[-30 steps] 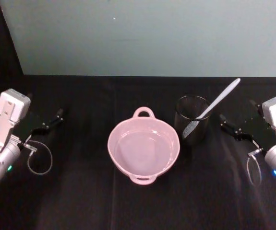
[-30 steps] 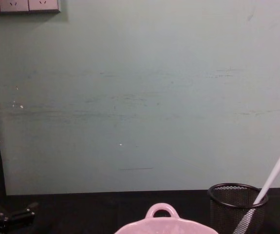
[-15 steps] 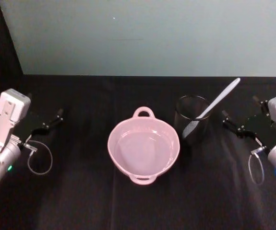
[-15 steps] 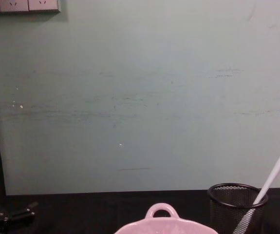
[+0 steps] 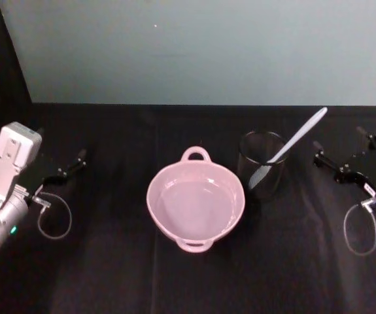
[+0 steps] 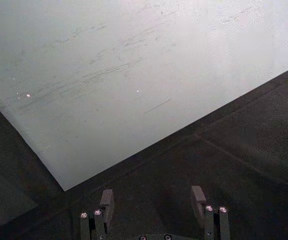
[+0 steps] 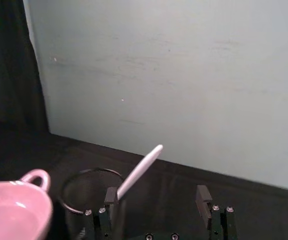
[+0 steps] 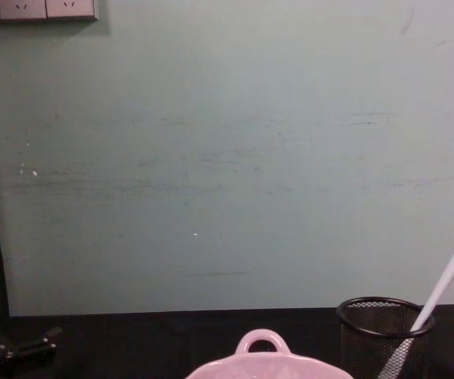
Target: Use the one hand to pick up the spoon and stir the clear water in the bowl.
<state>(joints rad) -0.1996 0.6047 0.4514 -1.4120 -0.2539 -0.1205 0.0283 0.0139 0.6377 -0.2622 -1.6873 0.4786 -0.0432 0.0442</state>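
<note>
White and long-handled, our spoon is standing blade-down in the black mesh cup, leaning its handle toward our right. The cup is sitting just right of the pink bowl of clear water on the black surface. We are holding our right gripper wide apart and empty near the cup, touching nothing. Our left gripper is resting spread and empty, well left.

My head camera looks down on the worktop from above. My chest camera sits low, facing the wall. Both wrist cameras look forward, low over the worktop. Head, chest and right wrist share the bowl and mesh cup.
</note>
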